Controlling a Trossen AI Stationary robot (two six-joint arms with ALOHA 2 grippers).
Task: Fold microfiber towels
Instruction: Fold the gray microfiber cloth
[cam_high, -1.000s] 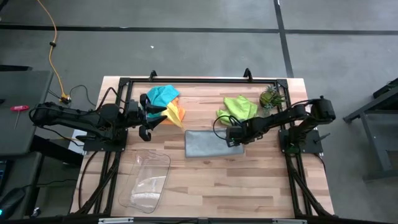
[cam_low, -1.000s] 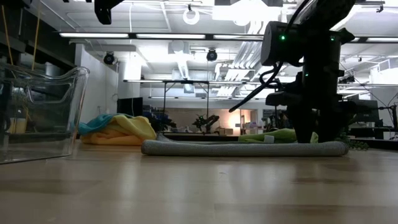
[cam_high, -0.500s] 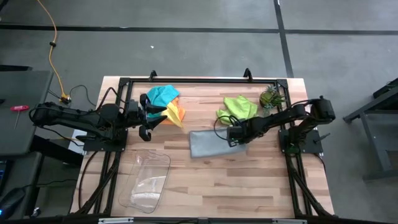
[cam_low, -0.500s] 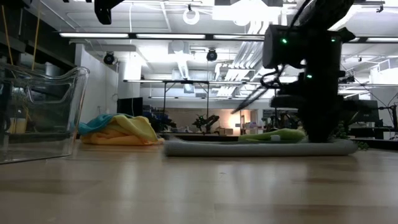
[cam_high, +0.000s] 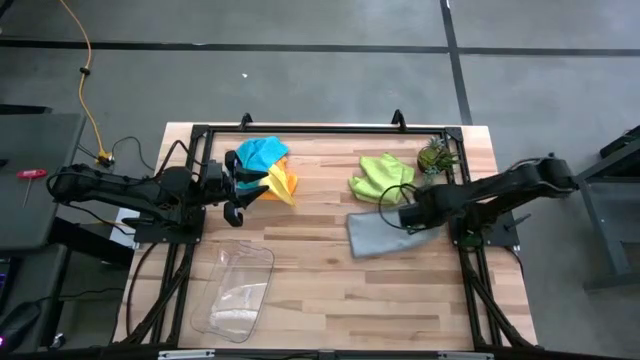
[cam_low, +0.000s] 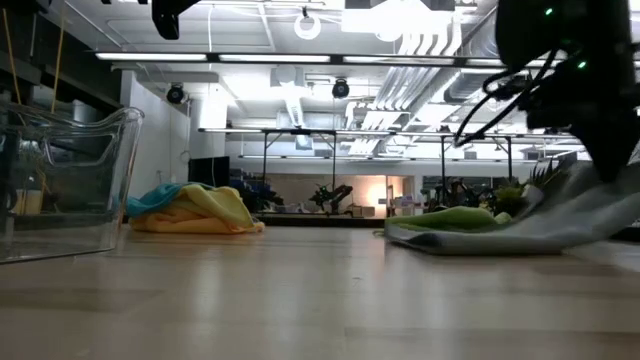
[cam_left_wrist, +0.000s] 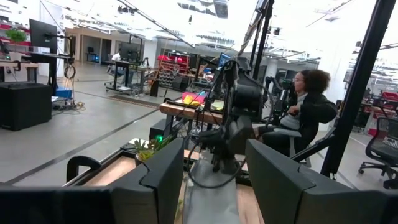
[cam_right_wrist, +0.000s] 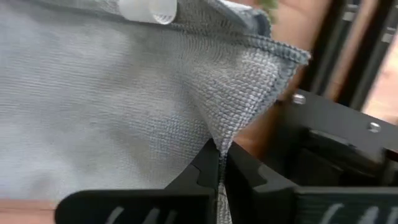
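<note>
Gripping a grey towel by its edge, the right gripper works at the table's 3 o'clock side in the high view. Four more towels lie toward 12 o'clock: a lime one just beyond the grey, and teal, yellow and orange ones heaped together at 11 o'clock. The left gripper hovers beside that heap, its fingers spread and holding nothing. One clear tray sits at 7 o'clock; one small plant stands at 1 o'clock.

From the low view, the grey towel slopes up off the wood toward the right arm, with the lime towel behind it. The three-towel heap rests farther back, and the tray rises at the near edge.

Seen from the left wrist, two dark fingers stand apart, framing the right arm and the grey towel beyond. Two people show in the room behind.

Seen from the right wrist, both fingertips press together on a pinched fold of grey towel.
</note>
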